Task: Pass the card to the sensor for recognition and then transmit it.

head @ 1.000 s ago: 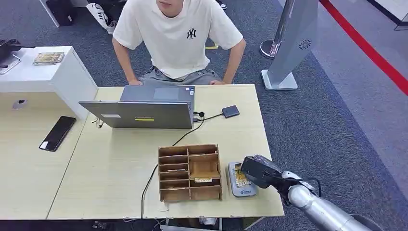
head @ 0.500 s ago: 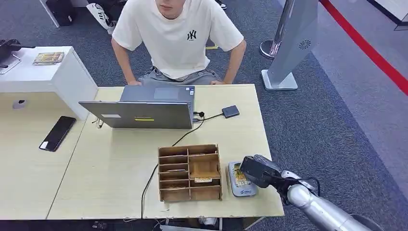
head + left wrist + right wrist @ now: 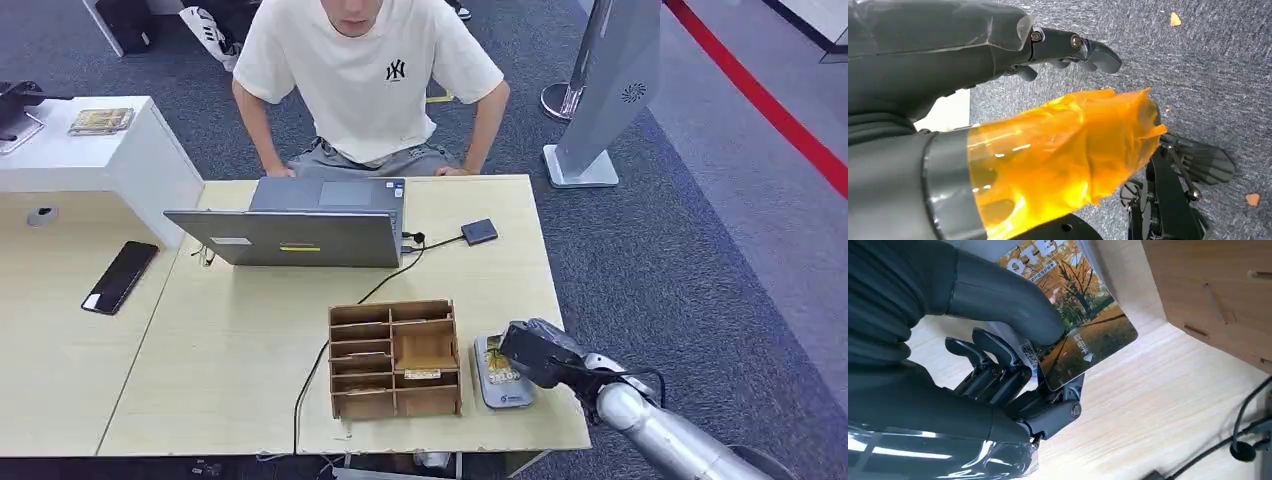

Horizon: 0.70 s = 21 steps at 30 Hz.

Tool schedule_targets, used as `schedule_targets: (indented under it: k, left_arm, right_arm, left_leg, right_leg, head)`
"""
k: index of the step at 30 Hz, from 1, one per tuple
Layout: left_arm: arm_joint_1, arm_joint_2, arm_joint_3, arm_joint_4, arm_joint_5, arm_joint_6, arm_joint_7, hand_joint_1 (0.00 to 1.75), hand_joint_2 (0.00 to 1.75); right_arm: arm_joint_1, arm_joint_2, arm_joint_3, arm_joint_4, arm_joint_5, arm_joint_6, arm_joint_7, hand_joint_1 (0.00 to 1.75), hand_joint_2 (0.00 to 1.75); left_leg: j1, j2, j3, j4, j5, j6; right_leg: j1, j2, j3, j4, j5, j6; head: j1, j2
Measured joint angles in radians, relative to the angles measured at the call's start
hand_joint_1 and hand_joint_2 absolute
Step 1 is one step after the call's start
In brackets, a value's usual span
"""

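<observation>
Robot's right hand [image 3: 533, 352] pinching a card over a grey box on a desk.

The autumn-tree card [image 3: 1075, 325] is clamped between the thumb and fingers, just above the grey box [image 3: 503, 385], right of a wooden organizer [image 3: 393, 358]. The left hand [image 3: 1068, 47] hangs over carpet, fingers loosely apart, holding nothing. A person [image 3: 368, 75] sits behind a laptop [image 3: 290, 235] at the far side.

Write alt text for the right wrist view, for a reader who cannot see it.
The robot's right hand pinches a card printed with autumn trees between its thick grey thumb and dark fingers, just above a pale wooden table. A brown wooden organizer stands close by, and a black cable crosses the table's far corner.
</observation>
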Motion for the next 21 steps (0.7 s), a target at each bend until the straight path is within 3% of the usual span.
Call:
schedule_targets:
  k: [5,13,21]
  left_arm:
    - [0.000,0.000,0.000,0.000,0.003,0.004,-0.003,0.00,0.00]
    - [-0.002,-0.002,0.000,0.000,0.006,0.020,-0.006,0.00,0.00]
    - [-0.002,-0.006,0.000,0.000,0.003,0.031,-0.008,0.00,0.00]
  right_arm:
    - [0.000,0.022,-0.026,-0.008,-0.009,-0.067,-0.056,1.75,1.75]
    - [-0.001,0.111,-0.100,-0.019,-0.040,-0.177,-0.188,1.75,1.75]
    - [-0.019,0.179,-0.153,-0.026,-0.064,-0.222,-0.262,1.75,1.75]
  left_leg:
    - [0.000,0.000,0.000,0.000,0.000,0.000]
    - [0.000,0.000,0.000,0.000,0.000,0.000]
    - [0.000,0.000,0.000,0.000,0.000,0.000]
  right_leg:
    - [0.000,0.000,0.000,0.000,0.000,0.000]
    - [0.000,0.000,0.000,0.000,0.000,0.000]
    - [0.000,0.000,0.000,0.000,0.000,0.000]
  head:
    - [0.000,0.000]
    - [0.000,0.000]
    - [0.000,0.000]
